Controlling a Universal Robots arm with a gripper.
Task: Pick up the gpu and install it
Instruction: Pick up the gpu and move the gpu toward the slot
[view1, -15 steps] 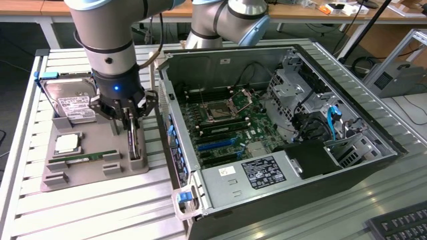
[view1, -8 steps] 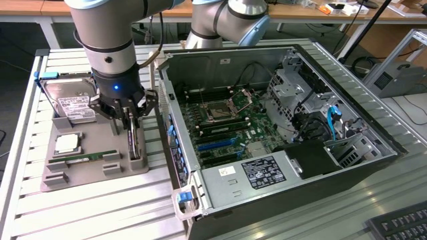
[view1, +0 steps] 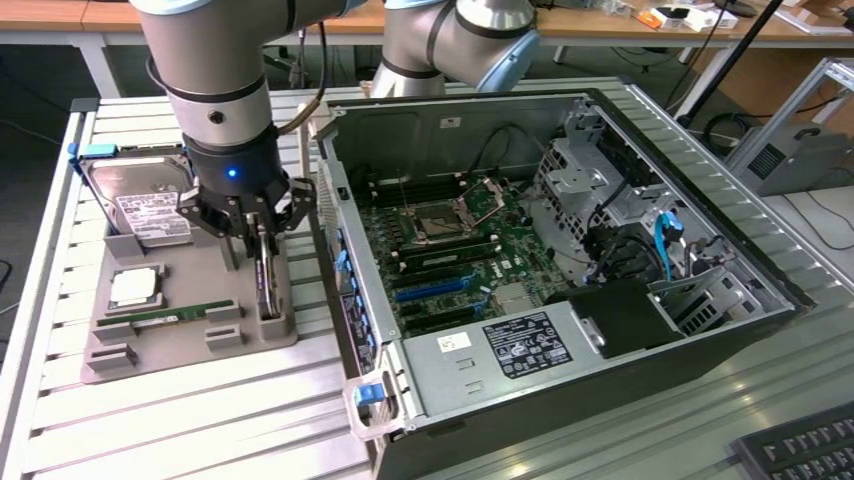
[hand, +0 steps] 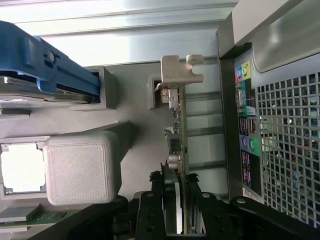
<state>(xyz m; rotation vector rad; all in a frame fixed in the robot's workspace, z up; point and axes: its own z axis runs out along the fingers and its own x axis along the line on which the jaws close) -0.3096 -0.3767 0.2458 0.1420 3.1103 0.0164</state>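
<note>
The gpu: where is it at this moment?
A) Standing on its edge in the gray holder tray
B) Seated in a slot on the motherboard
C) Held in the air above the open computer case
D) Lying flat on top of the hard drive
A: the gpu stands edge-on in the gray holder tray beside the computer case, with the gripper directly over it.

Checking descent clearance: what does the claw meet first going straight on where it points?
The gpu, standing on edge in the gray tray right below the claw; depth unclear, it may already touch.
</note>
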